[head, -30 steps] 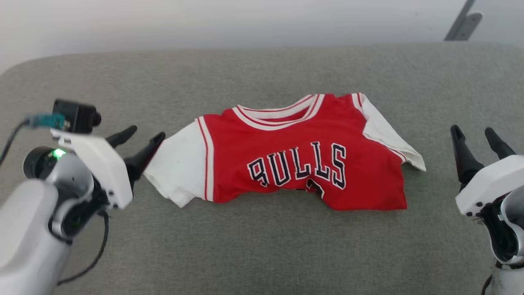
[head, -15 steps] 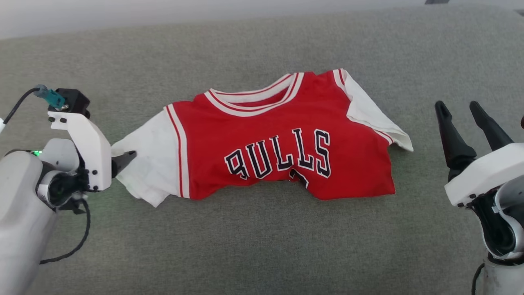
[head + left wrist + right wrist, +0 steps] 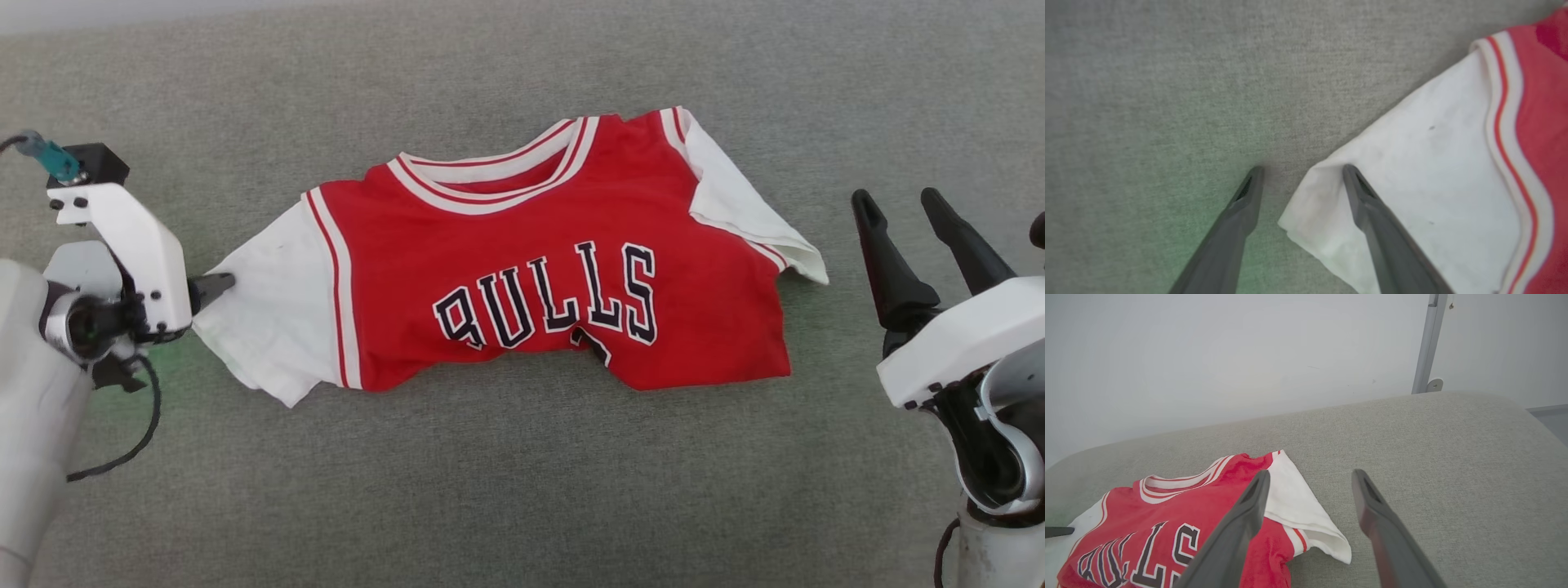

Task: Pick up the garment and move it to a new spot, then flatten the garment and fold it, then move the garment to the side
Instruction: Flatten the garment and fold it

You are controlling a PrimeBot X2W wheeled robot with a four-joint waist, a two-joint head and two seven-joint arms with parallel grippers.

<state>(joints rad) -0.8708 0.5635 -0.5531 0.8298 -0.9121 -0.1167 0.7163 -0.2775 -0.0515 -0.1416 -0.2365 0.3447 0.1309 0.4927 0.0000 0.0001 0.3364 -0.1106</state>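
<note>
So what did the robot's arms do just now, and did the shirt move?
The left gripper swung down to the white sleeve of the shirt. Its jaws are open, one finger over the sleeve's edge and one over the grey couch. Nothing is grabbed yet. The camera tipped down too, so the whole picture slid. The shirt lay still, and the right gripper stayed open beside it.

— Where does the shirt (image 3: pixel 1180 514) lie?
— Low and left on the grey cushion (image 3: pixel 1433 457), red, collar toward the white wall (image 3: pixel 1208 355), its white sleeve (image 3: pixel 1298 506) folded outward.
— And the right gripper (image 3: pixel 1311 473)?
— Fingers spread wide, nothing between them; one crosses the shirt's shoulder. A grey post (image 3: pixel 1427 347) stands behind.
</note>
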